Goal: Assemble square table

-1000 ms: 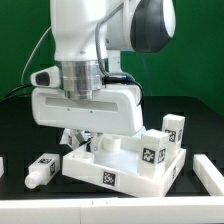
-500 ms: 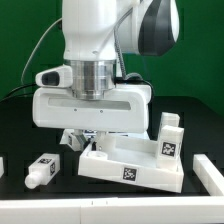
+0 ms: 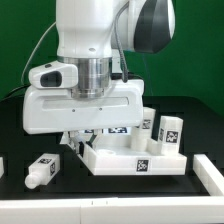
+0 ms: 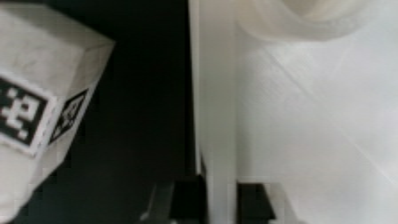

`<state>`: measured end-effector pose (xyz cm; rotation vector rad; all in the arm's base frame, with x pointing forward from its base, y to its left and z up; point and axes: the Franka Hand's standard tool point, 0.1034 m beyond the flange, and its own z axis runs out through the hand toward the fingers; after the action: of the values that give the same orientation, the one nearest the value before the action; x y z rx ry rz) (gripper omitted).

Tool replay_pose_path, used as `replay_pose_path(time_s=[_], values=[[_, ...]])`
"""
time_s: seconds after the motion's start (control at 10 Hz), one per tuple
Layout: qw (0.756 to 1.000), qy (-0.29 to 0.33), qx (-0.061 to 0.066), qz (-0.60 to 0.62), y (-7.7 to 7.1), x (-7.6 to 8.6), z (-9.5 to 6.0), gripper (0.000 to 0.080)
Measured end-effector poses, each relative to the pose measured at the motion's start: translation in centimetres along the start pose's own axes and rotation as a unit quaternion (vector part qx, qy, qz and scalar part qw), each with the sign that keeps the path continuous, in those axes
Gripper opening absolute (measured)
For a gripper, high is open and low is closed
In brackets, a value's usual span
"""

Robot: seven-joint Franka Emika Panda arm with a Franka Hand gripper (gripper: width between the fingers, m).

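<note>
From my remote console: the black bench (image 3: 70, 188) carries the square tabletop slab (image 3: 135, 162) lying flat, one leg (image 3: 42, 170) on its side toward the exterior view's left, two other legs upright on the slab.

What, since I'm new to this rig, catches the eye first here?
The bulky white robot arm fills the exterior view's middle, its gripper gripping an edge of the white tabletop. A tagged leg lies on the black table at that view's left; two other legs stand at its right.
</note>
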<state>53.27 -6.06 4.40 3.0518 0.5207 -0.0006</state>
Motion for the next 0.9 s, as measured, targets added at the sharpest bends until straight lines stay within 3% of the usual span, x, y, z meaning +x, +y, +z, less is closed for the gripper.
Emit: replay_pose_path(time_s=[0.2,0.4,0.7,0.9], values=[[0.991,-0.004,-0.008,-0.131,0.2,3.5,-1.1,0.0055],[0.984,-0.009,-0.013,-0.178,0.6,2.5,-0.6,0.0055],[0.983,-0.012,-0.017,-0.182,0.5,2.7,-0.6,0.0055],[0.965,0.01,-0.025,-0.26,-1.4,7.3,-2.0,0.0055]])
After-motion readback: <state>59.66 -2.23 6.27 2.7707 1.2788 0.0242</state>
